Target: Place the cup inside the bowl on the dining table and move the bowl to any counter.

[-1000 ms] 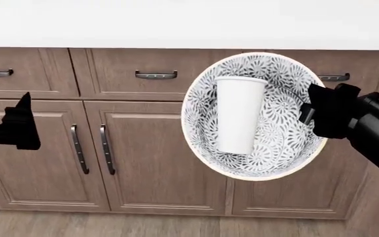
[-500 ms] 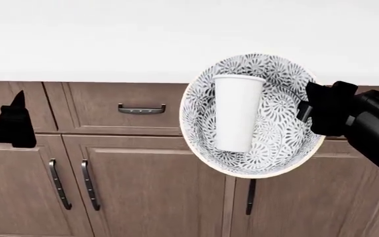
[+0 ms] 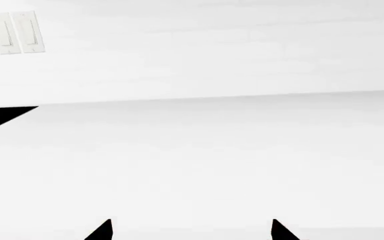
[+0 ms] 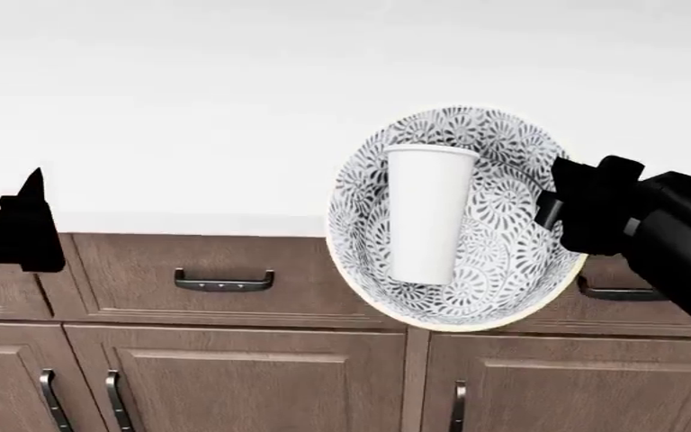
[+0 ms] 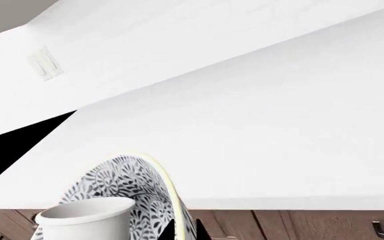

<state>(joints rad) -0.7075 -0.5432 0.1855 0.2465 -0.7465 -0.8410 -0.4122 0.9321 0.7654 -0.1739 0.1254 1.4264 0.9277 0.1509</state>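
The bowl (image 4: 507, 238), black-and-white floral with a pale rim, hangs in the air in front of the counter (image 4: 201, 108), overlapping its front edge. The white cup (image 4: 427, 216) lies inside it. My right gripper (image 4: 552, 209) is shut on the bowl's right rim. In the right wrist view the rim (image 5: 168, 192) passes between the two dark fingertips of that gripper (image 5: 184, 231), with the cup (image 5: 85, 220) beside it. My left gripper (image 4: 28, 225) is open and empty at the left, level with the counter edge; its fingertips (image 3: 102, 231) show wide apart over the counter (image 3: 212, 165). The dining table is out of view.
Brown cabinet drawers (image 4: 219, 279) with dark handles sit under the counter. A white wall with a switch plate (image 5: 43, 63) rises behind it. A black patch (image 5: 18, 145) lies at the counter's far left end.
The counter and cabinets have slid down in the head view and the counter top fills more of it. The bowl with the cup stays held in my right gripper, now overlapping the counter edge.
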